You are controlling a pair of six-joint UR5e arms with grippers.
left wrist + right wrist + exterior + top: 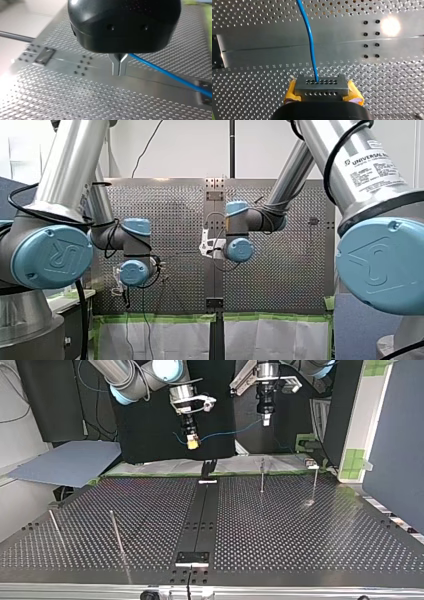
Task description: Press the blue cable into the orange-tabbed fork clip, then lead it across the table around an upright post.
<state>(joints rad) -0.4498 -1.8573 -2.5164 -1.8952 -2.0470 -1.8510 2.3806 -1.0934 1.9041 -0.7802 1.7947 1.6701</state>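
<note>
Yellow pads on my right pincer (pixel 322 87) are pressed onto the thin blue cable (pixel 310 37), which runs through the air to my left pincer (pixel 119 67), whose metal fingers are pinched together on it. Both hang above the perforated metal tabletop (pixel 300 535). Below the cable's span in the top view, a dark forked clip (pixel 208 467) stands clear of it, with thin upright metal posts (pixel 262 476) nearby.

My bench (pixel 300 530) is a dark perforated metal plate. A white wall (pixel 185 145) stands beyond it, green tape (pixel 165 318) lines one edge, and a bright glare (pixel 390 26) lies on its surface.
</note>
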